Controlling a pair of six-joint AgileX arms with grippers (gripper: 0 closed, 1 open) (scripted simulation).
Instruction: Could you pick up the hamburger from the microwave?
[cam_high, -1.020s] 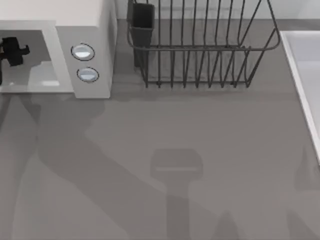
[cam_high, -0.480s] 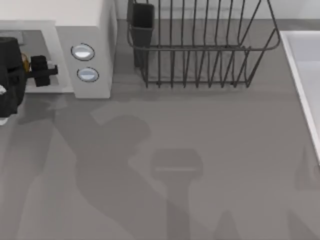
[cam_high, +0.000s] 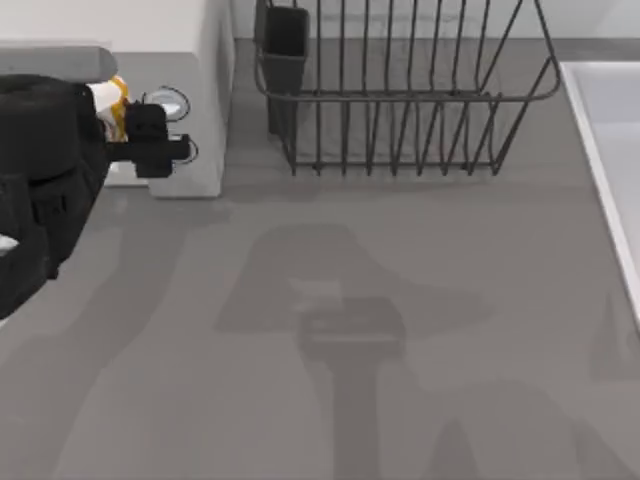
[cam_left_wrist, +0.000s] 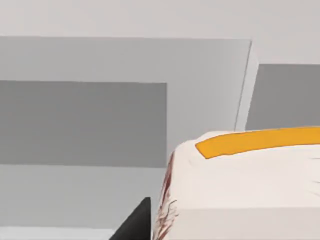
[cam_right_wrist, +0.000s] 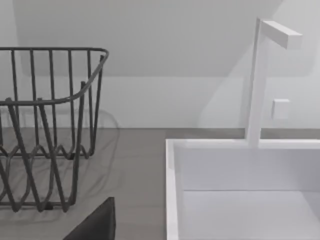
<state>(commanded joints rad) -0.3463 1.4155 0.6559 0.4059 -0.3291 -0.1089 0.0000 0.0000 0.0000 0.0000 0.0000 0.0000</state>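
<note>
Left pincer (cam_high: 150, 140) sits at the top view's left edge of the bench (cam_high: 400, 300), just in front of the microwave (cam_high: 205, 60) and level with its knob panel. It is pinching the hamburger (cam_high: 108, 105), which shows as an orange-yellow and white patch at the pincer's base, clear of the grey cavity. In the left wrist view the hamburger (cam_left_wrist: 240, 180) sits very close to the lens, with an orange band on top, a pale body and a dark reddish edge; the microwave front (cam_left_wrist: 125, 100) lies behind it.

Judgement: the item appears already out of the appliance and held, so the step in hand is carrying it clear. To do this well, the hold should be kept firm and even, since the item looks soft and rounded and could slip or squash under uneven pressure. The arm ought to draw back over open bench, keeping away from the white casing and the knobs (cam_high: 165, 104) that stand right beside the fingers.

Right arm is out of the top view; its wrist view faces the wire dish rack (cam_right_wrist: 50, 125) and the white sink (cam_right_wrist: 240, 190) with its tap (cam_right_wrist: 257, 80). Whether its pincer is spread or pressed together cannot be told.
</note>
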